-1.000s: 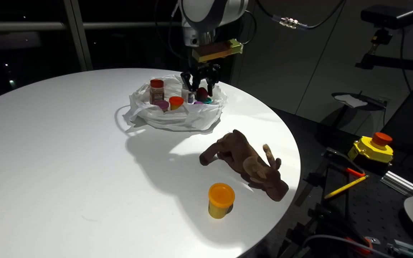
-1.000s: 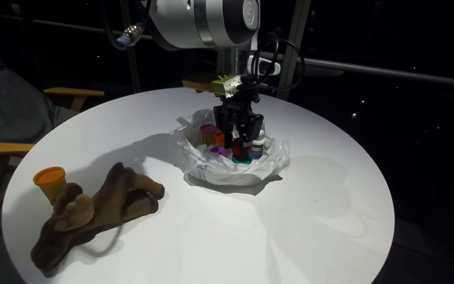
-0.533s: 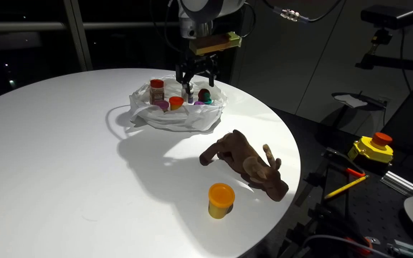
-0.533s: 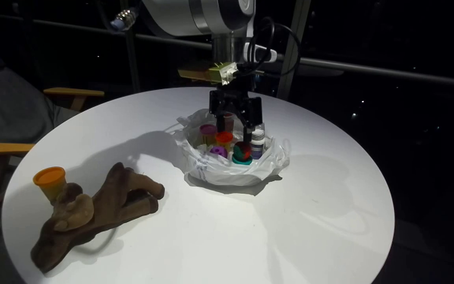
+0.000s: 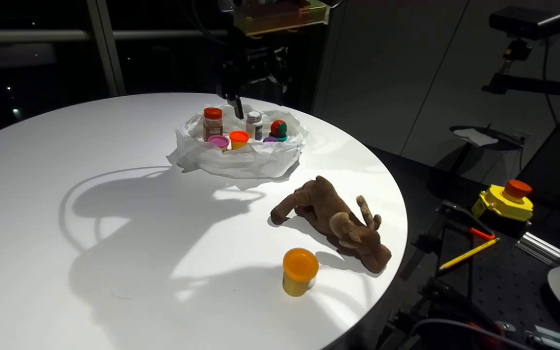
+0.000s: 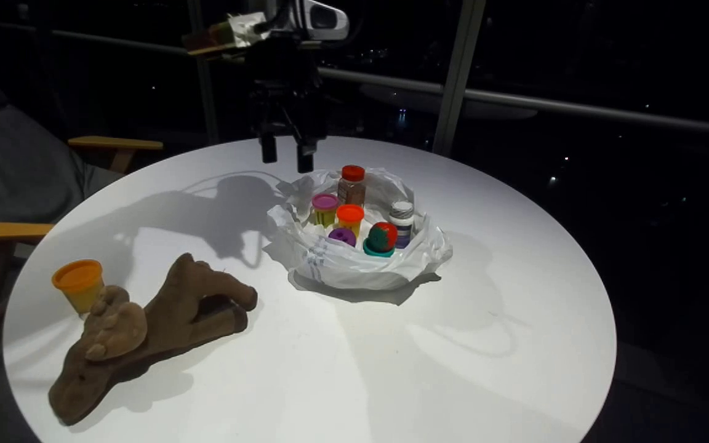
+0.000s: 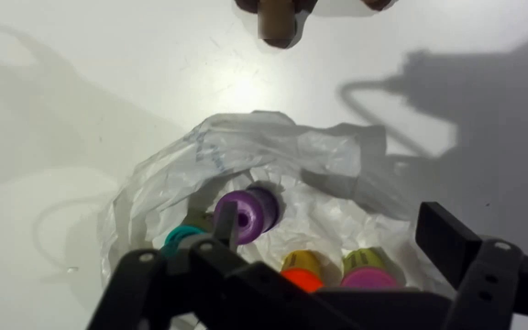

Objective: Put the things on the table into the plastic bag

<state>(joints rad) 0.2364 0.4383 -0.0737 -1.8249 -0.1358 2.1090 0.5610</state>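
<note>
Gripper spread wide, raised clear of the plastic bag

Its fingers stand far apart, with the bag showing below them in the wrist view. In an exterior view the bag sits on the far part of the white table. Inside, at the left, are a red-lidded jar, a pink-lidded cup and a red-orange-lidded cup. To the right are a white bottle, a purple piece and a red-and-green ball, the last directly above a teal lid. Nearer, toward the table's right edge, a brown plush animal lies. Nearest, an orange-lidded cup stands upright, apart from the animal. Beyond that edge are a yellow-and-red device and a pencil.
</note>
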